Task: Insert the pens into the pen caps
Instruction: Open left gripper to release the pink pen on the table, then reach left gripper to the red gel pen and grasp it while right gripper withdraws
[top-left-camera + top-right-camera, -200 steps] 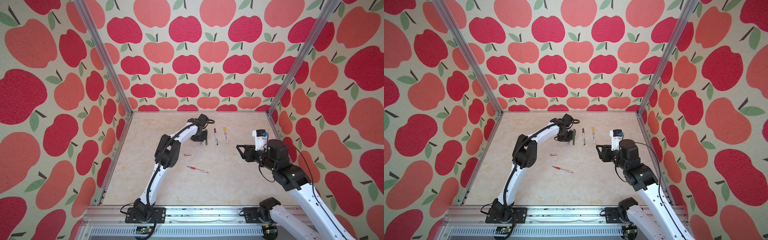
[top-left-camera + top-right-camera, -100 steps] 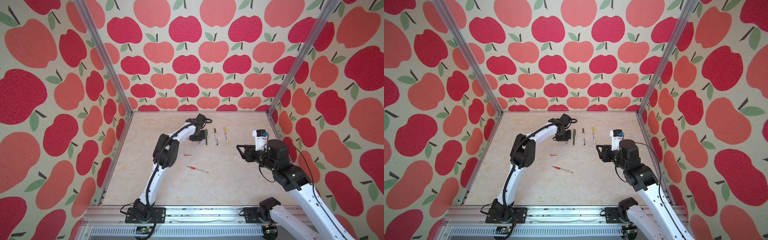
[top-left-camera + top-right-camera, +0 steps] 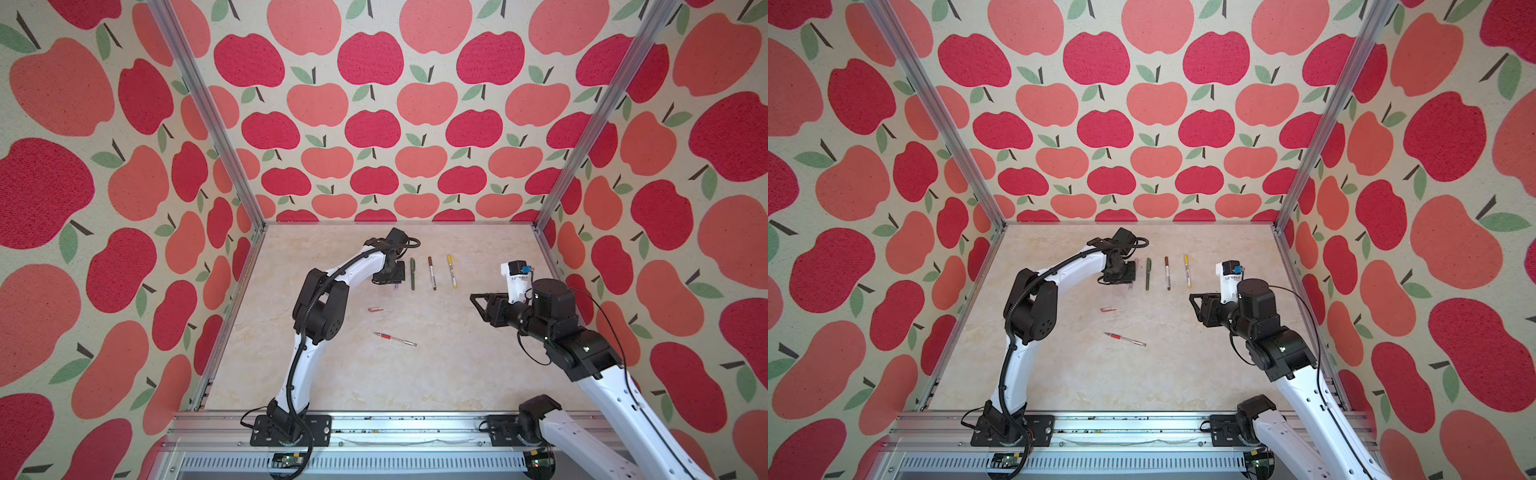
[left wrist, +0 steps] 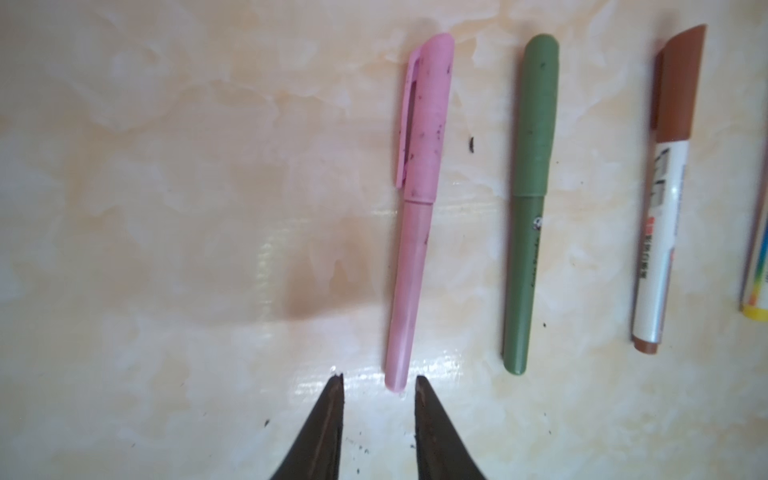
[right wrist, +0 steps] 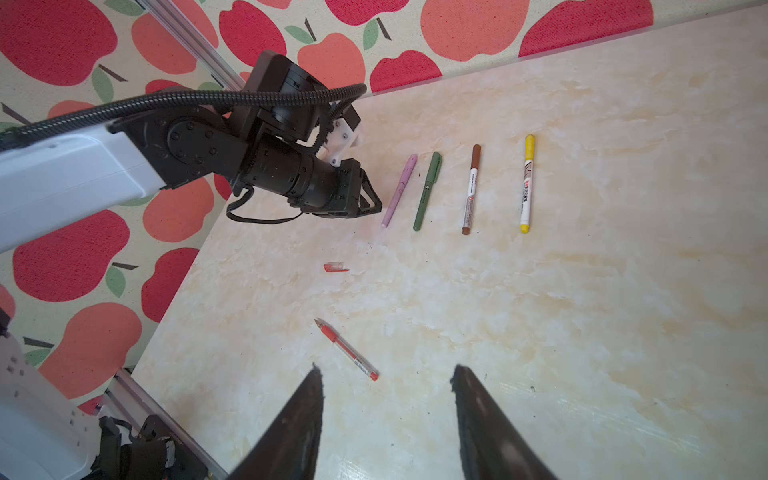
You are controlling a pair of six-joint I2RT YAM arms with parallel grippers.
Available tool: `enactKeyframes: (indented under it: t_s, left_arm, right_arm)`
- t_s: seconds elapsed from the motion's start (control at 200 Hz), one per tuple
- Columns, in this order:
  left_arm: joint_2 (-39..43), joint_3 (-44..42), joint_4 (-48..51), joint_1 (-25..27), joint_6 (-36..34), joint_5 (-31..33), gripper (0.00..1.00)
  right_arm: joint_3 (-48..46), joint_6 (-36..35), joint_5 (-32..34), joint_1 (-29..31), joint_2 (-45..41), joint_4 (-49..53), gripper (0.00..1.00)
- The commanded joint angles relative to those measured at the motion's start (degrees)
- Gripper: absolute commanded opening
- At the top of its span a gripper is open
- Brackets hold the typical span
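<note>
Four capped pens lie side by side at the back: pink pen (image 4: 415,216), dark green pen (image 4: 530,203), white-and-brown pen (image 3: 432,273) and white-and-yellow pen (image 3: 451,271). My left gripper (image 4: 379,380) is open just off the pink pen's tail, with a narrow gap between its jaws and nothing held. In both top views it covers most of that pen. Nearer the front, the red pen (image 3: 395,339) lies uncapped, and the red pen cap (image 3: 375,309) lies apart from it. My right gripper (image 5: 384,370) hovers open and empty at the right, its tips well clear of the red pen's tail.
Apple-patterned walls and metal frame posts (image 3: 208,124) close in the marble tabletop (image 3: 457,374) on three sides. The left arm (image 3: 316,307) arches over the table's left half. A metal rail (image 3: 374,419) runs along the front edge.
My left gripper's jaws have parted and let go of the pink pen, which now lies flat beside the green pen. The right arm has stayed put.
</note>
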State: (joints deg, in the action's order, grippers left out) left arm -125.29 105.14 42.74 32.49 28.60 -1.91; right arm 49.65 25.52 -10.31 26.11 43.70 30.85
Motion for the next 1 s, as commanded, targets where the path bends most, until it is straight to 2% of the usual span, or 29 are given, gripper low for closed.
enactKeyframes:
  t_s: [0.0, 0.14, 0.255, 0.395, 0.55, 0.65, 0.775, 0.991]
  left_arm:
    - [11.7, -4.8, -4.7, -0.1, -1.8, 1.9, 0.37]
    - [24.3, -13.7, -8.3, -0.4, -2.8, 2.2, 0.42]
    - [36.2, -22.8, -12.0, -1.5, -3.8, 2.3, 0.49]
    - [52.0, -34.8, -16.9, -4.6, -4.5, -0.6, 0.67]
    - [67.0, -44.9, -19.1, -13.0, -4.1, -9.6, 0.86]
    - [72.2, -48.4, -18.3, -19.4, -4.4, -15.7, 0.94]
    - [75.9, -52.3, -18.1, -25.4, -2.6, -23.7, 0.97]
    - [82.0, -60.1, -21.0, -27.6, 0.4, -26.2, 0.99]
  right_arm:
    - [2.1, -1.9, -4.0, -0.1, 0.9, 2.9, 0.53]
    - [2.7, -1.7, -4.1, 2.1, 2.3, 3.9, 0.53]
    - [4.0, -2.8, -2.8, 7.2, 5.9, 4.2, 0.52]
    - [9.1, -7.5, -1.2, 14.9, 16.2, 7.3, 0.53]
    - [18.4, -14.9, 2.3, 23.3, 31.1, 11.9, 0.53]
    - [22.8, -17.8, 4.3, 26.3, 40.1, 12.3, 0.54]
    - [29.3, -20.8, 5.8, 28.0, 51.5, 13.7, 0.55]
    - [39.2, -25.3, 8.0, 29.9, 65.9, 16.7, 0.55]
